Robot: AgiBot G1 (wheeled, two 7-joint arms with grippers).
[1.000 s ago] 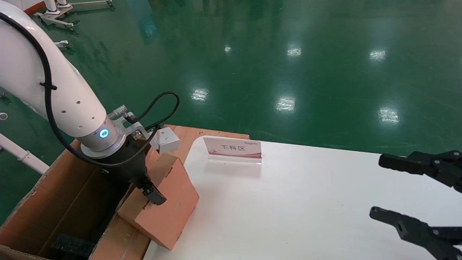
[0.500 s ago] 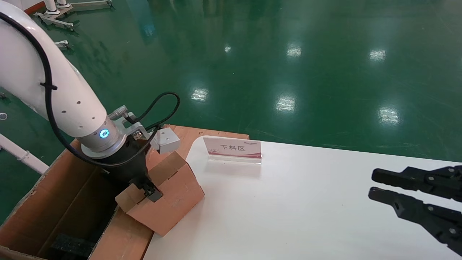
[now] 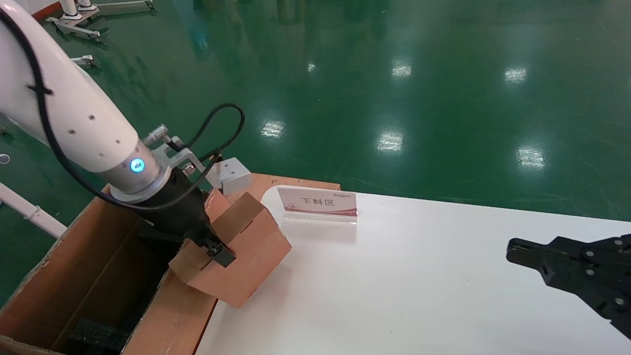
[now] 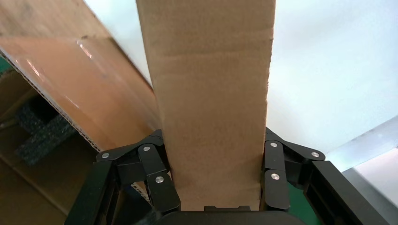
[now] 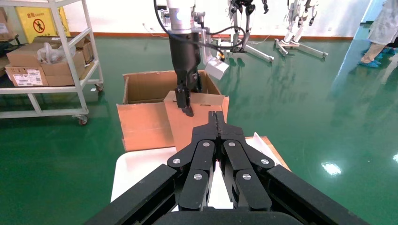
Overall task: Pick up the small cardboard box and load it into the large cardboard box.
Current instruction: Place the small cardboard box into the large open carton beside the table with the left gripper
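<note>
My left gripper (image 3: 214, 251) is shut on the small cardboard box (image 3: 246, 256), an orange-brown carton held tilted above the table's left edge, over the right flap of the large cardboard box (image 3: 74, 276). In the left wrist view the small box (image 4: 211, 93) fills the space between the fingers (image 4: 155, 173). The large box stands open at the lower left, with black foam (image 3: 98, 335) inside. It also shows in the right wrist view (image 5: 145, 89), with the small box (image 5: 197, 117) held in front of it. My right gripper (image 3: 517, 249) is shut and empty over the table's right side.
The white table (image 3: 394, 296) carries a small sign stand (image 3: 318, 204) near its back left corner. Green floor lies beyond. A shelf trolley with boxes (image 5: 47, 61) stands far off in the right wrist view.
My left gripper has lifted the small box and moved it a little to the right and up, tilting it. My right gripper's fingers have gone from open to shut.
</note>
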